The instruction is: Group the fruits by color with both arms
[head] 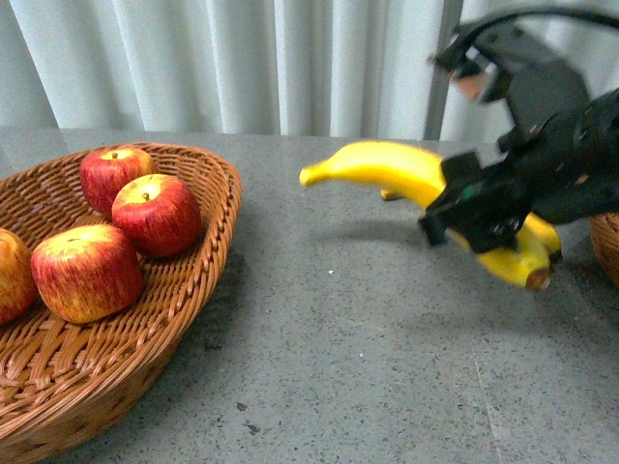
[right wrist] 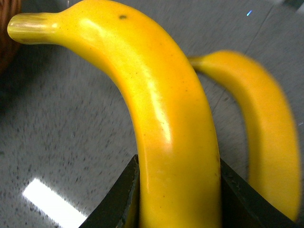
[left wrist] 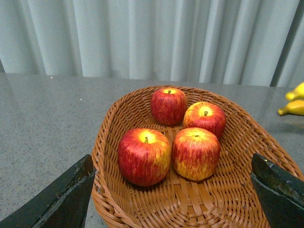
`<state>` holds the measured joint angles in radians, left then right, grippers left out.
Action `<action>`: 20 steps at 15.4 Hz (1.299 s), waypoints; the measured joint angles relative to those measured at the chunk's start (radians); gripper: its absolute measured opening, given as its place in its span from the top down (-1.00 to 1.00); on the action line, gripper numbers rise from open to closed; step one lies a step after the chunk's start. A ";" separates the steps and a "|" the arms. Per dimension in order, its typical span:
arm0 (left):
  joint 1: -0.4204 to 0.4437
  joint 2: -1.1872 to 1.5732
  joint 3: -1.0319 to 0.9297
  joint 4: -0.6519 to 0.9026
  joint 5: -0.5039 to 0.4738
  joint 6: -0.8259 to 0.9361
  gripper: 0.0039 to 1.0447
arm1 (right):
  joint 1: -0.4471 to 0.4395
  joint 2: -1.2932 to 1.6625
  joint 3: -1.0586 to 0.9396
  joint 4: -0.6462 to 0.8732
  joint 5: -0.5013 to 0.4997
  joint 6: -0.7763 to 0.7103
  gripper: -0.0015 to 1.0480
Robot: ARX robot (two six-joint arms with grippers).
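Nearest, at the lower left of the front view, a wicker basket [head: 193, 290] holding four red apples streaked yellow: one large at the front [head: 87, 273], one cut off by the left edge [head: 8, 275], one behind [head: 158, 215], the farthest near the back rim [head: 114, 174]. In the left wrist view, left gripper [left wrist: 171, 161] spread wide, black fingers [left wrist: 61, 199] in the two lower corners flanking the basket, pinching nothing. Further in, bare grey speckled tabletop [head: 368, 338] across the middle. At centre right, right gripper [head: 484, 208] clamped on a yellow banana [head: 387, 166], narrow end pointing to the frame's left, brown tip at lower right, shadow on the table beneath. In the right wrist view, dark fingers [right wrist: 118, 199] pressed to both sides of that banana, with a second banana [right wrist: 266, 137] lying blurred beyond it on the table. At the far right edge, a sliver of another wicker basket [head: 607, 246]. At the back, pale pleated curtain [head: 242, 58].
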<state>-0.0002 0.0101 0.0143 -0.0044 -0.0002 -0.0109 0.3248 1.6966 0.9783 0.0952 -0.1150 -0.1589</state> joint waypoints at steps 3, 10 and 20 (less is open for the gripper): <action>0.000 0.000 0.000 0.000 0.000 0.000 -0.88 | -0.121 -0.159 -0.069 0.124 -0.136 0.092 0.33; 0.000 0.000 0.000 0.000 0.000 0.000 -0.88 | -0.604 -0.359 -0.345 0.206 -0.351 -0.089 0.34; 0.000 0.000 0.000 0.000 0.000 0.000 -0.88 | -0.806 -0.415 -0.344 0.114 -0.435 -0.291 -0.91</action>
<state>-0.0002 0.0101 0.0143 -0.0044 -0.0002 -0.0105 -0.4816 1.2819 0.6346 0.2096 -0.5503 -0.4496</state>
